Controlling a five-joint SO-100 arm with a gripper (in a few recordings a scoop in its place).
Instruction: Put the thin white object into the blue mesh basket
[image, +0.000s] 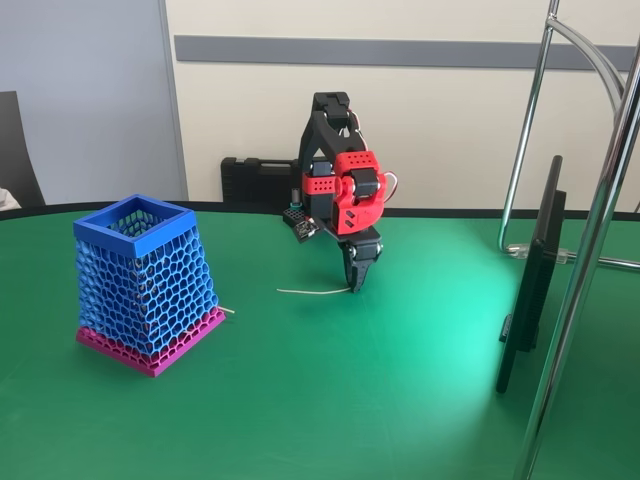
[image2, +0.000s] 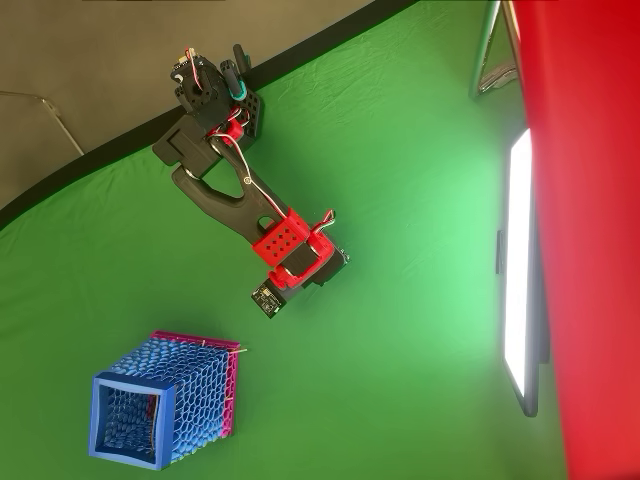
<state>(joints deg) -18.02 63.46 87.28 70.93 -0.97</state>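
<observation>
The thin white object is a slender, slightly curved strip lying on the green table, stretching left from my fingertips. My gripper points straight down at the strip's right end, its jaws drawn together on that end at table level. From overhead the red wrist covers the fingers and the strip. The blue mesh basket stands upright on its magenta base at the left, well apart from the gripper; in the overhead view the basket is at the lower left, its mouth open.
A short pale stick tip pokes out at the basket's base. A dark screen on edge and chrome stand poles stand at the right. A black case sits behind the arm. Bare green table lies between basket and gripper.
</observation>
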